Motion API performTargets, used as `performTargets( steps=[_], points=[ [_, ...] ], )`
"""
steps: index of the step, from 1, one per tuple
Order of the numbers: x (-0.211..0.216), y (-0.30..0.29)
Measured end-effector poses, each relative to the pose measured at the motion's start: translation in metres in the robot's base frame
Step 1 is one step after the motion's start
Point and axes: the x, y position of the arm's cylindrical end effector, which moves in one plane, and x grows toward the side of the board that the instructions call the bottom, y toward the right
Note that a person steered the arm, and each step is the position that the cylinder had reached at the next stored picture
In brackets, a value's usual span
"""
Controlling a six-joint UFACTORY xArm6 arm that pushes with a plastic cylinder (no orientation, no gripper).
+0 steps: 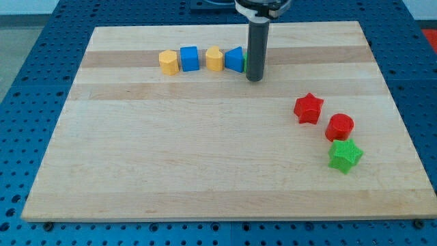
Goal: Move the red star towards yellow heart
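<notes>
The red star [308, 108] lies at the view's right, mid-height on the wooden board. The yellow heart [214, 59] sits in a row of blocks near the view's top, between a blue block [189, 58] and a blue triangular block [235, 59]. My tip [254, 78] rests at the right end of that row, just right of the blue triangular block. It partly hides a green block [244, 61] behind the rod. The tip is up and to the left of the red star, well apart from it.
A yellow hexagonal block [168, 62] ends the row at the left. A red cylinder [339, 127] and a green star [345, 155] lie just below and right of the red star. The board [205, 171] lies on a blue perforated table.
</notes>
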Motion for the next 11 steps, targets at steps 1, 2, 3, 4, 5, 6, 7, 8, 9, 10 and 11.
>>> performTargets(
  steps=[1, 2, 3, 4, 5, 6, 7, 8, 9, 10, 11],
  points=[
    [0.0, 0.0],
    [0.0, 0.0],
    [0.0, 0.0],
    [0.005, 0.037],
    [0.006, 0.125],
    [0.037, 0.165],
    [0.072, 0.154],
    [0.086, 0.147],
    [0.099, 0.119],
    [0.099, 0.099],
    [0.1, 0.083]
  ],
)
